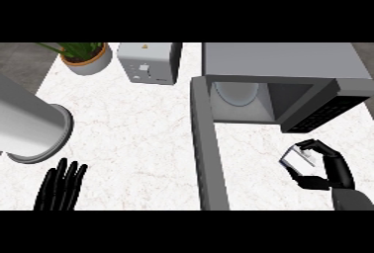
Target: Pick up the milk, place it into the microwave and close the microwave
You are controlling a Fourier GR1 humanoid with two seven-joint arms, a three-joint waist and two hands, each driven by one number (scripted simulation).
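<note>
The right hand [325, 168] is curling its fingers and thumb around the milk [298, 159], holding it above the tabletop [131, 143] just in front of the microwave [281, 81]. The left hand [62, 185] is resting open at the lower left, fingers straight and pointing up. The microwave door [207, 153] is standing wide open, running toward the viewer between the two hands, and a round plate [235, 94] is showing inside the cavity. A toaster [150, 63], a potted plant [86, 57] and a large grey cylinder [29, 126] are sitting on the pale marbled tabletop.
</note>
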